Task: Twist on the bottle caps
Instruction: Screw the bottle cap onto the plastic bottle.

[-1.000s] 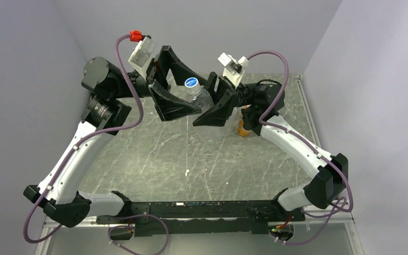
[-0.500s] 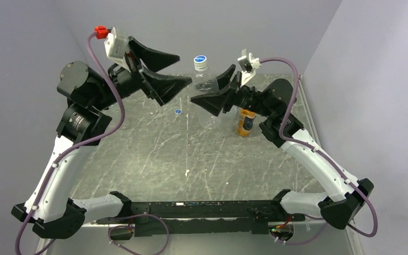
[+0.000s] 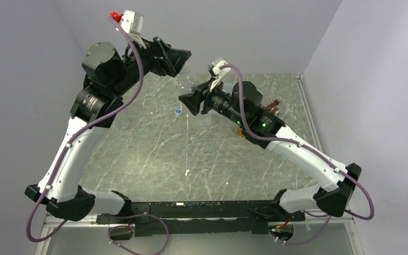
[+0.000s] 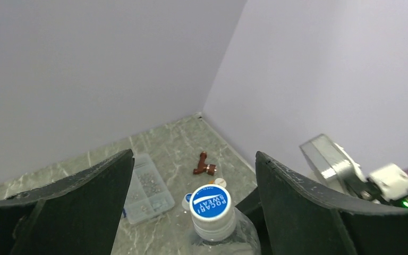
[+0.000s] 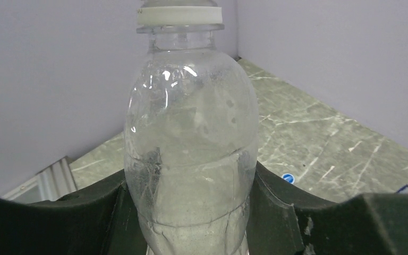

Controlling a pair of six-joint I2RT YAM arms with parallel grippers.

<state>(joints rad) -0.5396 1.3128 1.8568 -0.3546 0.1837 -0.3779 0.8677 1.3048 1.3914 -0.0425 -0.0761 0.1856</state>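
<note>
Since half a second ago my left arm has swung in, so the left end effector (image 4: 194,156) now sits over the bottle (image 5: 191,159) instead of beside it. My right arm has rolled its wrist and pushed toward the back wall.

I see the left end effector spread wide. Its two black fingers (image 4: 74,212) flank the cap (image 4: 211,204) from above with clear air on both sides, touching nothing.

The right end effector (image 3: 191,101) is clamped on the clear bottle's lower body, one finger pressed to each side. The bottle stands upright in that grip, well above the table (image 3: 154,154). Its base does not touch the table.

The cap is blue-topped with white lettering and a white skirt, and it sits square on the neck. I cannot tell how far down it is threaded.

A loose cap (image 3: 178,112) lies flat on the table, just left of the gripped bottle and apart from it.

The orange bottle (image 3: 241,133) is mostly hidden behind my right forearm – only a sliver shows.

In the left wrist view a clear box (image 4: 147,187) lies near the back wall. A small brown piece (image 4: 204,164) lies on the table to its right, apart from it.
</note>
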